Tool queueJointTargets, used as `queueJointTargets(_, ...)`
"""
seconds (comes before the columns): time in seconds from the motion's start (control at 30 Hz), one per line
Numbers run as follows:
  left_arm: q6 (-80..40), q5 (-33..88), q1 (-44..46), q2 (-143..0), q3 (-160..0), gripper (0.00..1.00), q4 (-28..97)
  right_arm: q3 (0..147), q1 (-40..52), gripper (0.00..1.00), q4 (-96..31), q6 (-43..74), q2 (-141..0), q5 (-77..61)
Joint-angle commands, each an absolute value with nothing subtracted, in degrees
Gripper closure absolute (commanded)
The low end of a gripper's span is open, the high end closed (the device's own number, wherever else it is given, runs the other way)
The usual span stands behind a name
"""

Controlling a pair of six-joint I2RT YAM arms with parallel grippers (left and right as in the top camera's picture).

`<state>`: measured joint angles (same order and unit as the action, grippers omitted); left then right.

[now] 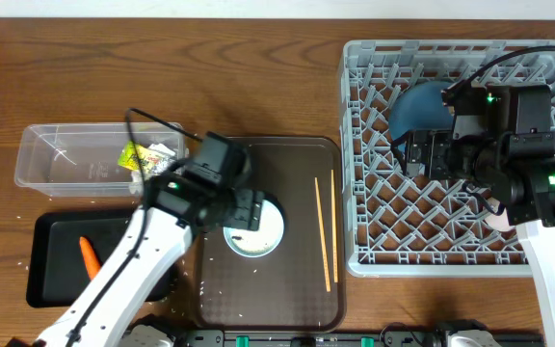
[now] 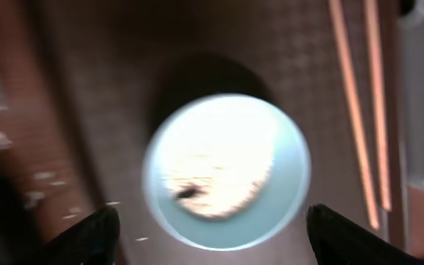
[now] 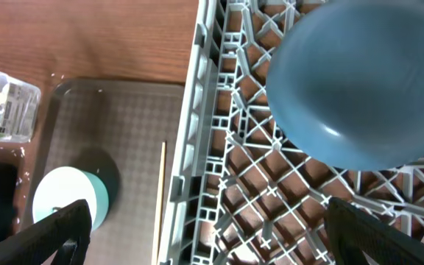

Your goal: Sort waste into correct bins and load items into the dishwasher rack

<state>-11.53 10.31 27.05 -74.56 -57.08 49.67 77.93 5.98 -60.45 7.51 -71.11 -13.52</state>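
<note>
The left claw (image 2: 212, 213) is positioned above the light-blue cup (image 1: 255, 229). Its fingers (image 2: 94, 232) are spread, and nothing is held. The wrist view is blurred. The cup stands upright on the dark brown serving tray (image 1: 277, 299) and contains whitish rice (image 2: 219, 169). Two wooden chopsticks (image 1: 322, 234) lie side by side on the same tray, to the right of the cup.

The right claw (image 3: 208, 206) is positioned over the dishwasher rack (image 1: 355, 145). It is fully spread and nothing is held. The blue bowl lies on the pegs at the rear of the rack.

The yellow-green wrapper (image 1: 147, 156) is located inside the clear tub (image 1: 66, 164). The carrot (image 1: 89, 254) lies in the black tray (image 1: 56, 280). All containers rest on the wooden bench (image 1: 162, 67).
</note>
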Motion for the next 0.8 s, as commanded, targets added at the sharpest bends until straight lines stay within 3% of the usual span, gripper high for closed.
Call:
queueJointTargets(0.0,-10.1,14.0,31.7,-77.0,-54.8,0.18,49.5,78.4,6.8,0.06,-59.7,10.2,-70.5,-13.3)
queueJointTargets(0.27,-9.9,8.6,42.7,-83.2,-54.3,0.21,48.7,78.4,4.2,0.04,-59.0,21.0,-70.5,-1.6)
queueJointTargets(0.5,-9.5,8.5,47.0,-89.3,-54.3,0.49,46.1,78.4,-2.7,0.02,-58.9,24.8,-70.5,-6.5)
queueJointTargets(0.77,-7.5,8.3,47.1,-92.3,-54.3,0.68,42.5,78.4,-3.0,0.02,-59.4,24.8,-70.5,-8.0)
